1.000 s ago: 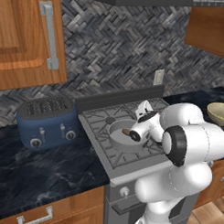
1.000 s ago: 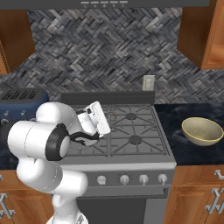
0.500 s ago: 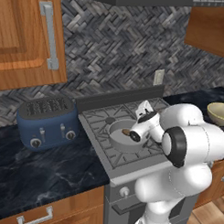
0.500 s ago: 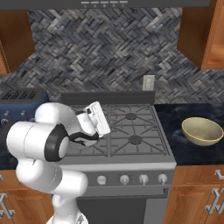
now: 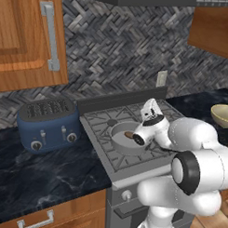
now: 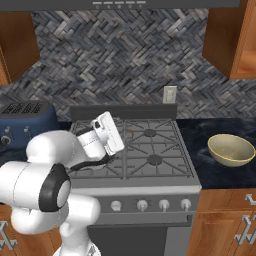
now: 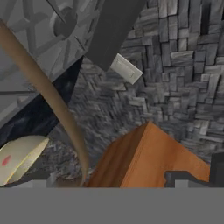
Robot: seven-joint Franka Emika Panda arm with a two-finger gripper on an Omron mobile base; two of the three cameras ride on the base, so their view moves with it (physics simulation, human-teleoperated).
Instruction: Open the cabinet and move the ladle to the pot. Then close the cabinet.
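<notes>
The grey pot (image 5: 114, 134) sits on the stove's front left burner. The ladle's brown scoop (image 5: 129, 134) lies over the pot's inside, just left of my hand. Its thin curved handle (image 7: 52, 100) sweeps from the upper left down to my left fingertip (image 7: 41, 178). My gripper (image 5: 157, 118) (image 6: 122, 136) (image 7: 116, 179) hovers at the pot's right rim, fingertips wide apart and the ladle's handle between them. The wooden wall cabinet (image 5: 25, 38) with the silver bar handle (image 5: 49, 37) hangs at upper left, its door flush shut.
A blue toaster (image 5: 48, 123) (image 6: 25, 122) stands left of the stove (image 6: 150, 150). A yellowish bowl (image 5: 223, 115) (image 6: 231, 149) (image 7: 17, 157) rests on the right counter. Another wall cabinet (image 6: 225, 40) (image 7: 144, 162) hangs at upper right. A wall outlet (image 6: 170, 94) is behind the stove.
</notes>
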